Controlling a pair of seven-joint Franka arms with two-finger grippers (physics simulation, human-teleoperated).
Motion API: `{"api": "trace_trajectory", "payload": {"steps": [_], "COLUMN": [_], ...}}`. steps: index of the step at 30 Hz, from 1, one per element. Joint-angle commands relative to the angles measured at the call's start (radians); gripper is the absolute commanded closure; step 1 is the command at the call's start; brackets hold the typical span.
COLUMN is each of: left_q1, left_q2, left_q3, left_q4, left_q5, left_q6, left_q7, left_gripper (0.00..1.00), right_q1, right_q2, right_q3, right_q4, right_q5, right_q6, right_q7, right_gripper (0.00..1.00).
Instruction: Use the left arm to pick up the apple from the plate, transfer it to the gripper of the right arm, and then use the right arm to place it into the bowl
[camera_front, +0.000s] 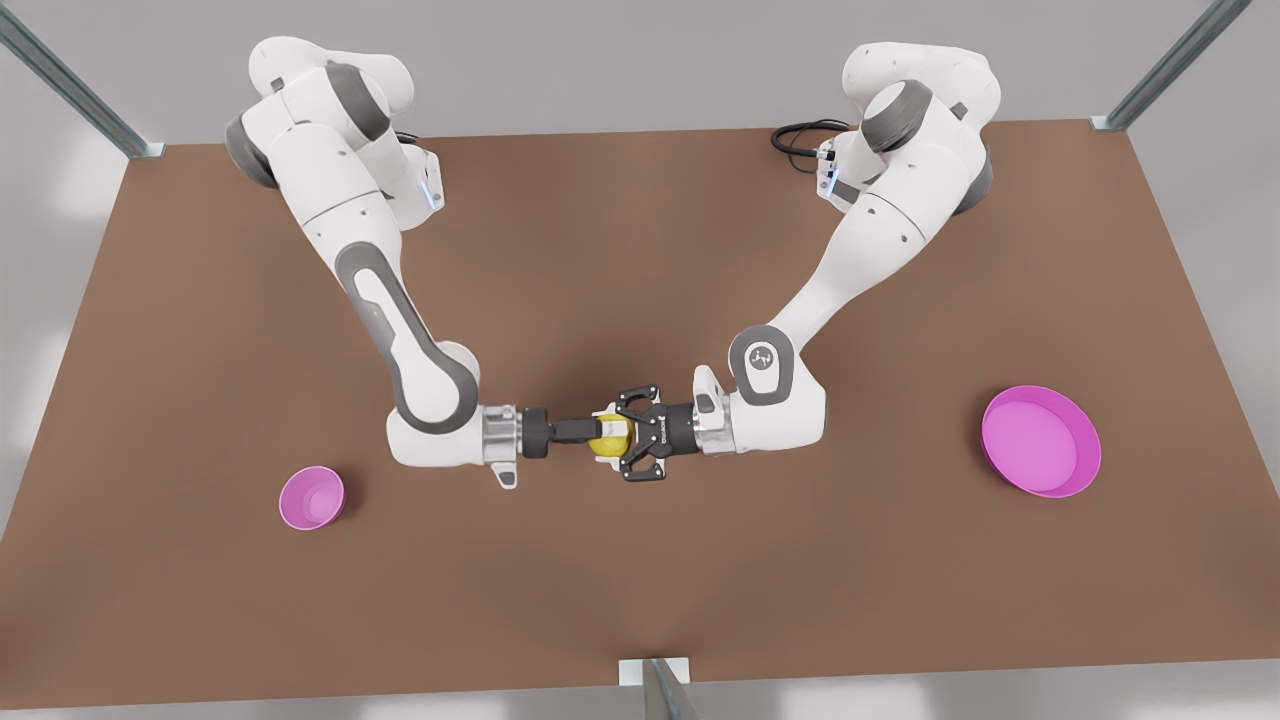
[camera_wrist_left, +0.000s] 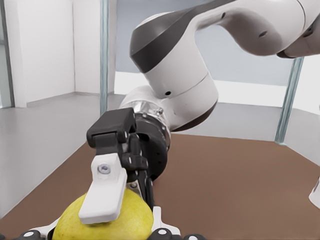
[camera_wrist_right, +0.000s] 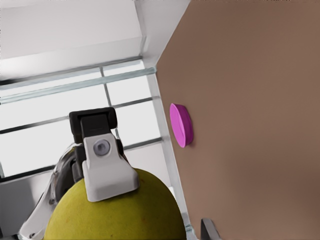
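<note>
The yellow-green apple (camera_front: 610, 438) hangs above the middle of the table, caught between both grippers. My left gripper (camera_front: 613, 436), black with linkage fingers, reaches in from the front view's right, its pads lying against the apple's (camera_wrist_left: 100, 222) sides. My right gripper (camera_front: 597, 433), on the arm with the silver wrist ring, comes from the front view's left and is shut on the apple (camera_wrist_right: 125, 210). One of its white-padded fingers (camera_wrist_left: 105, 195) presses on the fruit. The pink plate (camera_front: 1030, 435) lies at the front view's right. The small pink bowl (camera_front: 311, 497) stands at the front view's left.
The brown table (camera_front: 640, 580) is bare around the arms. Metal frame posts stand at its far corners (camera_front: 1130, 110) and at the middle of the near edge (camera_front: 655, 685). The plate (camera_wrist_right: 181, 125) appears edge-on past the apple in the right wrist view.
</note>
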Motion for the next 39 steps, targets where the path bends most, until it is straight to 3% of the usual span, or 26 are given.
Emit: {"api": "trace_trajectory", "payload": {"steps": [1, 5, 7, 9, 10, 13, 20, 25, 26, 27, 28, 29, 31, 33, 34, 35, 36, 39], "left_q1": [0.000, 0.000, 0.000, 0.000, 0.000, 0.000, 0.017, 0.156, 0.233, 0.308, 0.379, 0.432, 0.500, 0.531, 0.528, 0.301, 0.173, 0.112], "left_q2": [-0.002, -0.002, -0.002, -0.002, -0.002, -0.003, -0.011, -0.081, -0.167, -0.229, -0.252, -0.308, -0.414, -0.548, -0.615, -0.736, -0.805, -0.835], "left_q3": [-0.001, -0.001, -0.001, -0.001, -0.001, -0.002, -0.001, 0.003, 0.010, 0.021, 0.023, 0.022, 0.026, 0.029, 0.065, 0.416, 0.588, 0.658], "left_q4": [0.000, 0.000, 0.000, 0.000, 0.000, 0.000, -0.006, -0.131, -0.214, -0.239, -0.213, -0.187, -0.098, -0.073, -0.076, -0.144, -0.210, -0.208], "left_q5": [0.002, 0.002, 0.002, 0.002, 0.002, 0.002, 0.008, 0.032, 0.171, 0.469, 0.824, 1.041, 1.255, 1.356, 1.321, 1.129, 1.083, 1.085], "left_q6": [-0.005, -0.004, -0.005, -0.005, -0.005, -0.005, -0.005, -0.082, -0.088, -0.151, -0.299, -0.498, -0.807, -0.887, -0.926, -0.907, -0.855, -0.843], "left_q7": [0.037, 0.037, 0.037, 0.037, 0.037, 0.031, 0.031, 0.022, -0.112, -0.442, -0.851, -1.086, -1.255, -1.570, -1.650, -1.661, -1.664, -1.702], "left_gripper": [0.29, 0.29, 0.29, 0.29, 0.29, 0.01, 0.00, 0.00, 0.00, 0.00, 0.00, 0.00, 0.00, 0.00, 0.00, 0.00, 0.00, 0.00], "right_q1": [-0.009, -0.012, -0.012, -0.014, -0.012, -0.012, -0.052, -0.126, -0.138, -0.149, -0.170, -0.195, -0.207, -0.265, -0.290, -0.325, -0.348, -0.408], "right_q2": [-0.009, -0.019, -0.017, -0.017, -0.017, -0.017, -0.017, -0.017, -0.026, -0.043, -0.055, -0.069, -0.094, -0.089, -0.085, -0.080, -0.078, -0.069], "right_q3": [0.021, 0.026, 0.026, 0.026, 0.024, 0.024, 0.014, 0.014, 0.014, 0.012, 0.012, 0.012, 0.011, 0.011, 0.011, 0.011, 0.011, 0.006], "right_q4": [-0.012, -0.023, -0.023, -0.023, -0.023, -0.023, -0.020, -0.024, -0.024, -0.024, -0.026, -0.026, -0.020, -0.017, -0.017, -0.017, -0.010, -0.009], "right_q5": [0.011, 0.011, 0.011, 0.011, 0.010, 0.007, -0.088, -0.206, -0.283, -0.350, -0.456, -0.571, -0.803, -1.015, -1.111, -1.190, -1.236, -1.357], "right_q6": [0.038, 0.040, 0.041, 0.041, 0.041, 0.041, 0.020, 0.006, 0.009, 0.012, 0.011, 0.008, 0.014, 0.017, 0.015, 0.015, 0.009, 0.009], "right_q7": [-0.082, -0.084, -0.085, -0.085, -0.085, -0.087, -0.099, -0.148, -0.139, -0.125, -0.117, -0.084, 0.004, 0.002, 0.002, 0.001, -0.008, -0.054], "right_gripper": [0.00, 0.04, 0.25, 0.35, 0.36, 0.36, 0.35, 0.35, 0.35, 0.35, 0.35, 0.35, 0.35, 0.35, 0.36, 0.36, 0.36, 0.36]}}
